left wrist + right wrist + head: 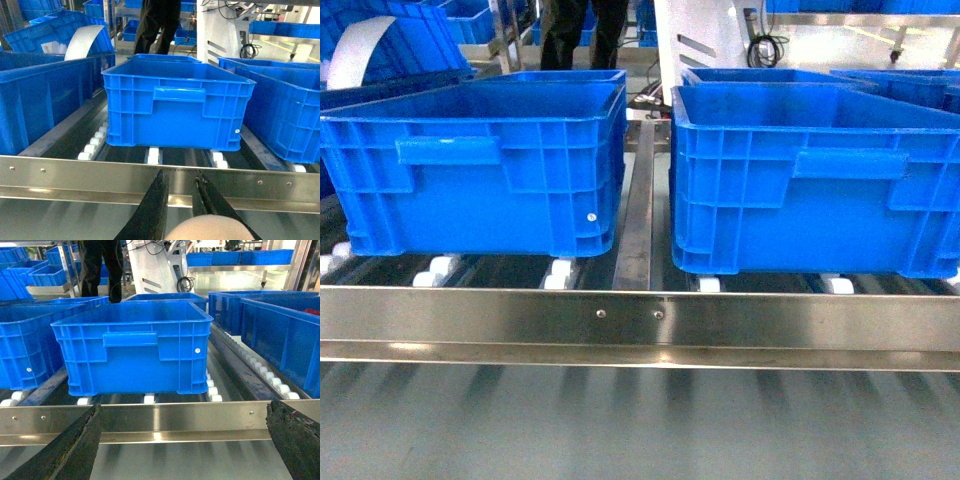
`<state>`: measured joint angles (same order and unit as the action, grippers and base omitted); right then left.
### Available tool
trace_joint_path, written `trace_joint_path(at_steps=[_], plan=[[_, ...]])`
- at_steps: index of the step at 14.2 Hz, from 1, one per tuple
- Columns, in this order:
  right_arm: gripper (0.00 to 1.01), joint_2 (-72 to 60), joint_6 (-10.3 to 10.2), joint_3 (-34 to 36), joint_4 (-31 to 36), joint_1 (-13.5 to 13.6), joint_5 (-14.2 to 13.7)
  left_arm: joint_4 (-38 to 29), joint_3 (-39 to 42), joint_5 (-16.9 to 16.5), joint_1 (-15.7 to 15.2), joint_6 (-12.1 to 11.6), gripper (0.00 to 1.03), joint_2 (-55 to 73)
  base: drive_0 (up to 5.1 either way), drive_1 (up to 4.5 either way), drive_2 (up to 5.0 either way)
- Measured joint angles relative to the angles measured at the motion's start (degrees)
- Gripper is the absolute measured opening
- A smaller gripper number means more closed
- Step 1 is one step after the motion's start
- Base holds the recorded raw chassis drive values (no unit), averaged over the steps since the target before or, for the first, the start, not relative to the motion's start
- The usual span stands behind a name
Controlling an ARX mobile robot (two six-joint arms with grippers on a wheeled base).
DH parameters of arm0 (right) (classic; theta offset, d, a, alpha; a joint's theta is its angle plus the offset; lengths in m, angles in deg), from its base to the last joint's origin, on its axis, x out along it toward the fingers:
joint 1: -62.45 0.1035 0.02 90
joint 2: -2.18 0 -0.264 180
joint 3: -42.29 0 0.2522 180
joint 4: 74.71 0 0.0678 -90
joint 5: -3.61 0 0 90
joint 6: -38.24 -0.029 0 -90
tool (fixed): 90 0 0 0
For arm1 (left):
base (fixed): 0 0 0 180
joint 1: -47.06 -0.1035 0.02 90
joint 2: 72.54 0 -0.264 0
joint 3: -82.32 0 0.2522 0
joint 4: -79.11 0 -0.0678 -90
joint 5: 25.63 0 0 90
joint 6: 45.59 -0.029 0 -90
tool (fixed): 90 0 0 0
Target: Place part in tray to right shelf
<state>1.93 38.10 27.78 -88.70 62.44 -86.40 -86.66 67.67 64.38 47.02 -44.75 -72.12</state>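
Head view: right shelf [640, 325] front rail runs across, two blue crates [485, 165] side by side on white rollers [558, 272] behind it, no gripper, part or tray in sight. Left wrist view: left gripper [182, 200] sits low at the rail, jaws narrow with a thin gap, a rounded beige thing [207, 229] at the bottom edge between them, cannot tell what it is; one crate straight ahead. Right wrist view: right gripper [182, 440] jaws wide apart, nothing between, crate behind the rail; part unseen.
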Motion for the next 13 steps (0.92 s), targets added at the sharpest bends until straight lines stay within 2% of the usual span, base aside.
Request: trace_joint_path(at_steps=[13], plan=[[0.98, 0.0, 0.0, 0.0, 0.0, 0.0, 0.0, 0.0, 0.0, 0.0, 0.0, 0.0, 0.12, 0.0, 0.0, 0.00, 0.0]])
